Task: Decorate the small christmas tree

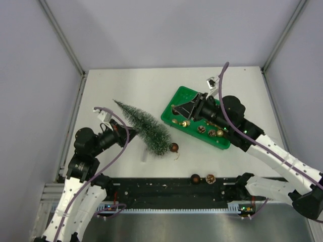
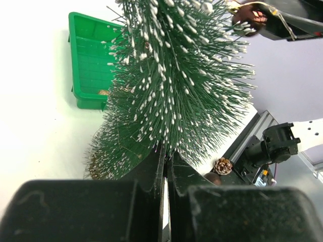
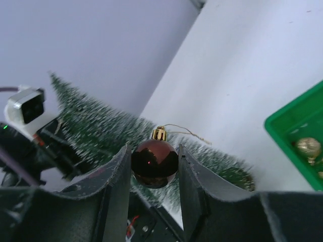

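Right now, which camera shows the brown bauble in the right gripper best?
The right wrist view: the brown bauble sits centred between the fingers of the right gripper, cap and string clear. The left wrist view catches only part of it at its top edge. The top view shows it only small at the gripper's fingertips.

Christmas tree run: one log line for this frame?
left gripper: shut on small christmas tree | right gripper: shut on brown ball, at green tray | tray: gold ornaments and pinecone inside
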